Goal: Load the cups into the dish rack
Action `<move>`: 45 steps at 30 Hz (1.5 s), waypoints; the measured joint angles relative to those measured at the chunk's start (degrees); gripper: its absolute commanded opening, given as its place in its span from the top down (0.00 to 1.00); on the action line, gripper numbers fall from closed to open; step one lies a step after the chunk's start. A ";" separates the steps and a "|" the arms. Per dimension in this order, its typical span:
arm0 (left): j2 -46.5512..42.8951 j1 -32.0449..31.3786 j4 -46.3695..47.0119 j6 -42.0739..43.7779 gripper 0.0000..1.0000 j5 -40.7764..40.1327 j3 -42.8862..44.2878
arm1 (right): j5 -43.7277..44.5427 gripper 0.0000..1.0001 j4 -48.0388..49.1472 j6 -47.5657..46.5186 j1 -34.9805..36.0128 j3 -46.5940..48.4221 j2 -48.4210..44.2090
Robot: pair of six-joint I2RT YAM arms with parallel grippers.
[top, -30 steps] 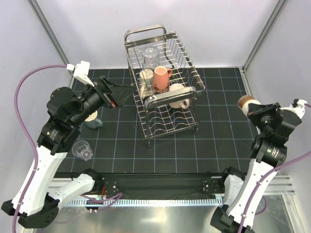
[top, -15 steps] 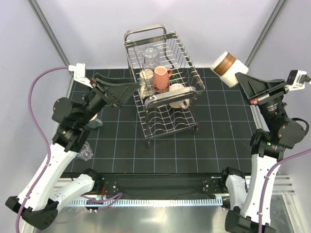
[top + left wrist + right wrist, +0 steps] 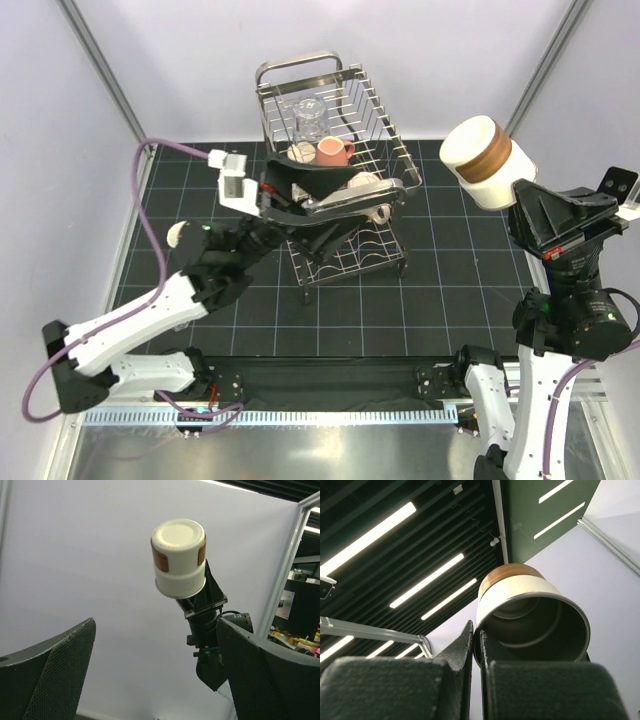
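one cream mug with a brown band (image 3: 486,160) is being held high above the black gridded mat (image 3: 450,290) by the right gripper (image 3: 514,198), well to the right of the dish rack (image 3: 372,108) and apart from it. the mug's wall at the rim is being clamped tightly by the gripper; in the right wrist view the wall is being seen in the narrow slot where the two sides meet. the mug is being carried tilted, with its base turned upward and toward the left arm and its open mouth turned toward the gripper.

the left gripper (image 3: 318,200) is being held spread wide apart, and nothing is being gripped by it. in the left wrist view only the pale wall, the raised mug and the right arm with its gripper are being framed between its fingers (image 3: 55,670). in the overhead view the gripper is being positioned at the near end of the dish rack, overlapping the near loop handle (image 3: 352,193); whether contact is being made cannot be told.

the dish rack is being supported upright at the far middle of the mat. four cups are being carried in it: a clear glass tumbler (image 3: 308,118) toward the far end, a salmon pink mug (image 3: 333,152) just beside a cream mug (image 3: 300,152) near the middle, and a further cream mug (image 3: 378,212) at the near right corner, partly hidden by the handle. a pale-rimmed cup (image 3: 178,234) is being partly hidden by the left arm at the left of the mat.
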 measured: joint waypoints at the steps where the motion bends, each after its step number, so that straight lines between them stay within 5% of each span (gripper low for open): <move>1: 1.73 -1.09 1.66 1.62 0.00 -0.26 0.68 | -0.02 0.96 -0.59 0.39 0.00 0.00 -0.11; 10: 17.03 -6.60 7.17 7.23 0.00 -0.52 13.20 | -0.98 0.96 -3.17 1.27 0.00 -0.24 -0.11; 24: 30.01 -8.90 9.84 4.50 0.04 -1.01 28.35 | -3.65 0.96 -0.59 1.90 0.09 -3.23 -0.04; 33: 33.03 -9.01 10.32 2.58 0.56 -1.64 31.93 | -4.42 0.96 1.01 2.27 0.15 -3.37 0.35; 36: 33.53 -9.01 9.97 2.64 0.97 -1.62 32.89 | -4.35 0.90 1.49 2.49 0.26 -3.56 0.44; 38: 33.66 -9.01 9.38 2.69 1.00 -1.73 33.44 | -4.48 0.67 1.53 2.56 0.26 -3.74 0.44; 41: 33.66 -9.01 8.66 3.06 1.00 -2.23 34.10 | -5.46 0.46 1.57 2.60 0.26 -4.20 0.44; 45: 32.87 -9.01 4.48 6.14 1.00 -3.17 34.23 | -7.13 0.37 -0.85 1.64 0.26 -4.13 0.50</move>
